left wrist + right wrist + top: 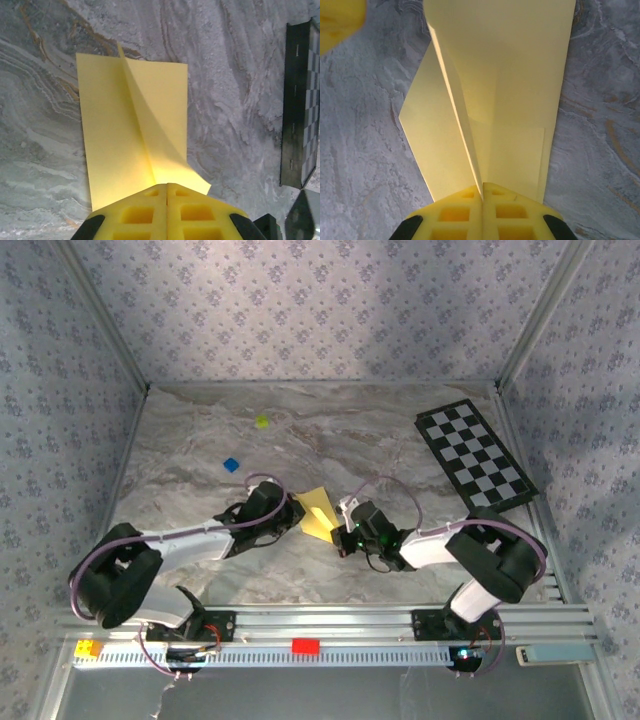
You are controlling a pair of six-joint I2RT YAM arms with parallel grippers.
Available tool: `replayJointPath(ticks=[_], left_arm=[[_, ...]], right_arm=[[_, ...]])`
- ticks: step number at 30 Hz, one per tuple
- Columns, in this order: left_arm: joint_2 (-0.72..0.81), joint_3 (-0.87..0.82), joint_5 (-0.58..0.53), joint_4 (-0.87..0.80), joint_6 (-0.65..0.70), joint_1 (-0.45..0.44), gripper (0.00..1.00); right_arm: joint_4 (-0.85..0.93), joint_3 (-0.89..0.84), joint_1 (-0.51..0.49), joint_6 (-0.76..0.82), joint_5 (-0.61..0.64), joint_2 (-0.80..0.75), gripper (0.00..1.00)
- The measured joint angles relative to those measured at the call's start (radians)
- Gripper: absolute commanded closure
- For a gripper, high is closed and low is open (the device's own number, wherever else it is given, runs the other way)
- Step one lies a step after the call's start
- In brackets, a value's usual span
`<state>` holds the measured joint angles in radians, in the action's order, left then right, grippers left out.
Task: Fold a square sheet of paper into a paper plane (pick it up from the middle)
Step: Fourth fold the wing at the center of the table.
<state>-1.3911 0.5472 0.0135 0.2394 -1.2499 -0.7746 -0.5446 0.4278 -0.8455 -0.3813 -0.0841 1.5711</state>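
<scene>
Pinching with the right gripper only: left gripper (166,186) has its yellow fingers pressed together with no gap. The raised fold of the yellow paper (130,125) runs beneath them, off the seam between them, so it's not clamped on the paper. Right gripper (482,187) is shut too, but on a standing crease at the paper's opposite end. Paper is partly folded, not flat. In the left wrist view one flap stands up off the marble tabletop (240,75) along a diagonal ridge. The right wrist view shows layered panels and an angled flap out to the left. Overhead, the paper sits mid-table, a bit toward the near side, between the two grippers, which face each other across it. Checkered board (475,455) lies at the far right, well apart from the paper. Small yellow-green block (262,422) and blue block (231,465) sit on the far-left part of the table, also well apart from it.
</scene>
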Motion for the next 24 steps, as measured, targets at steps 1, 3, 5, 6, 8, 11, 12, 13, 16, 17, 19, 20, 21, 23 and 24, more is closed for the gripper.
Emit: replayJointPath(ticks=[1,3,5,6,8,11,12,13,16,17,19,20,21,23,24], left_arm=[[-0.009,0.000,0.001,0.002,0.000,0.000,0.95],[-0.025,0.000,0.004,0.004,0.000,0.000,0.96],[-0.040,0.000,0.013,0.011,-0.001,0.000,0.97],[-0.046,0.000,0.016,0.015,-0.001,0.000,0.97],[-0.059,0.000,0.024,0.030,-0.001,0.000,0.98],[-0.082,0.000,0.032,0.043,-0.001,0.000,0.98],[-0.089,0.000,0.036,0.047,-0.001,0.000,0.99],[-0.099,0.001,0.039,0.049,-0.001,0.000,0.99],[-0.129,0.012,0.049,0.049,-0.003,0.000,1.00],[-0.137,0.016,0.051,0.051,-0.005,0.000,1.00],[-0.151,0.024,0.053,0.057,-0.008,0.000,1.00],[-0.158,0.027,0.054,0.058,-0.009,0.000,1.00],[-0.163,0.028,0.054,0.060,-0.009,0.000,1.00],[-0.172,0.028,0.054,0.063,-0.013,0.000,1.00],[-0.176,0.028,0.054,0.063,-0.016,0.000,1.00]], right_arm=[[-0.005,0.000,0.003,-0.010,-0.010,0.002,1.00],[-0.010,0.000,0.008,-0.029,-0.023,0.005,1.00],[-0.019,-0.003,0.017,-0.050,-0.041,0.009,1.00],[-0.025,-0.006,0.021,-0.058,-0.048,0.010,1.00],[-0.036,-0.009,0.032,-0.076,-0.065,0.014,1.00],[-0.053,-0.017,0.049,-0.103,-0.091,0.016,1.00],[-0.056,-0.018,0.055,-0.111,-0.099,0.017,1.00],[-0.059,-0.019,0.063,-0.121,-0.111,0.018,1.00],[-0.069,-0.020,0.082,-0.148,-0.139,0.024,1.00],[-0.073,-0.020,0.087,-0.156,-0.148,0.026,1.00],[-0.080,-0.020,0.096,-0.172,-0.165,0.031,1.00],[-0.084,-0.020,0.101,-0.180,-0.172,0.034,1.00],[-0.085,-0.020,0.104,-0.185,-0.179,0.034,1.00],[-0.090,-0.021,0.109,-0.197,-0.190,0.036,1.00],[-0.094,-0.022,0.112,-0.203,-0.194,0.037,1.00]])
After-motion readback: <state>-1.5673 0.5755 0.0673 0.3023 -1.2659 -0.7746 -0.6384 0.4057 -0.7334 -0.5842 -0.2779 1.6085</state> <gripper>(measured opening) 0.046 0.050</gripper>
